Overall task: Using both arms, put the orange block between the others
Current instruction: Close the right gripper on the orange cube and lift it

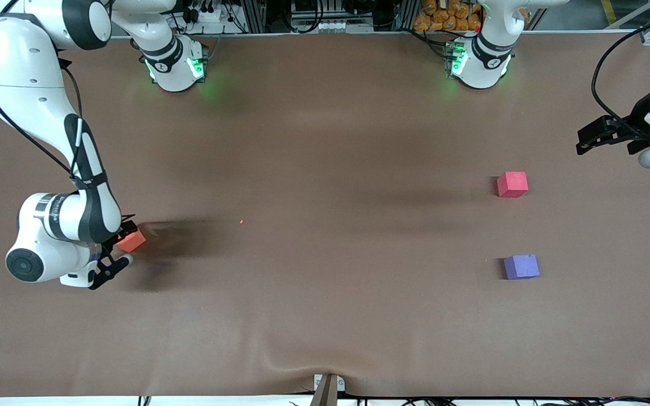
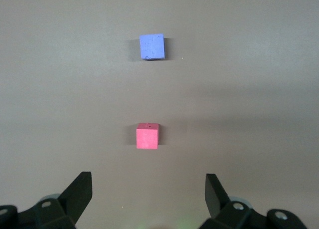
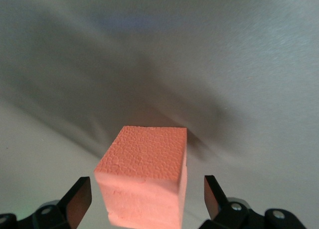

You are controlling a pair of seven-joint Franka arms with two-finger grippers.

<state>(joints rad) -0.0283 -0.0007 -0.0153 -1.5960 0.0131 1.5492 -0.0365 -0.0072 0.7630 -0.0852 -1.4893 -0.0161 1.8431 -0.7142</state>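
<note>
Brown cloth-covered worktop, rippled at its near edge, right claw spread around orange block, left claw spread above red-pink cube, purple cube nearer the camera

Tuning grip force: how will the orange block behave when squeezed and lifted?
The orange block shows a pebbled, foam-like surface, so it is probably light and slightly squashy. Matte faces likely resist slipping. Flat sides mean it should neither roll nor tip. The open right gripper straddles it.

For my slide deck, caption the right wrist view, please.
Right gripper open around the orange block on the brown table, fingers apart from its sides.
</note>
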